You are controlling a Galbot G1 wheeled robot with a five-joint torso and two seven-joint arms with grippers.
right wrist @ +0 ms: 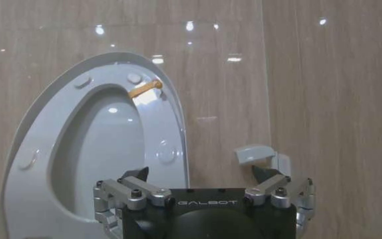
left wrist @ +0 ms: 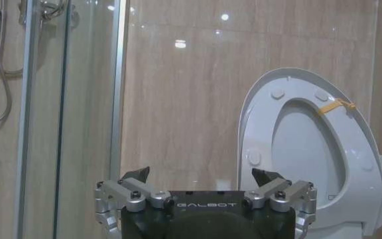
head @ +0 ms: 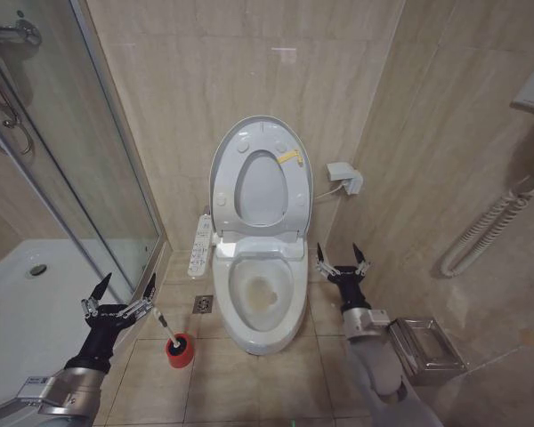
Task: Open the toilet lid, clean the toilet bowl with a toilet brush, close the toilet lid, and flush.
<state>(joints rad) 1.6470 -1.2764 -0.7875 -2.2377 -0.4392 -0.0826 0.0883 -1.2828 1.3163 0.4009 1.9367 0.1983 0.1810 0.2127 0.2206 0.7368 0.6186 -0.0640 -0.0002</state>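
The toilet lid [head: 261, 191] stands upright against the wall, with the ring seat and its yellow tag [head: 287, 157] raised in front of it. Below lies the open toilet bowl [head: 265, 301], its hollow stained yellowish. The toilet brush [head: 165, 327] stands in its red cup [head: 180, 352] on the floor left of the bowl. My left gripper [head: 125, 289] is open, just above and left of the brush handle, holding nothing. To the bowl's right, my right gripper [head: 342, 259] is open and empty. The wrist views show the left gripper [left wrist: 201, 174] and the right gripper [right wrist: 201, 172], each facing the lid [left wrist: 304, 149] [right wrist: 98, 149].
A glass shower screen [head: 71, 178] and white shower tray [head: 18, 302] fill the left. A control panel [head: 200, 245] hangs at the toilet's left, above a floor drain [head: 203, 304]. A metal box [head: 424, 349] is mounted low on the wall at right, below a wall hose [head: 489, 227].
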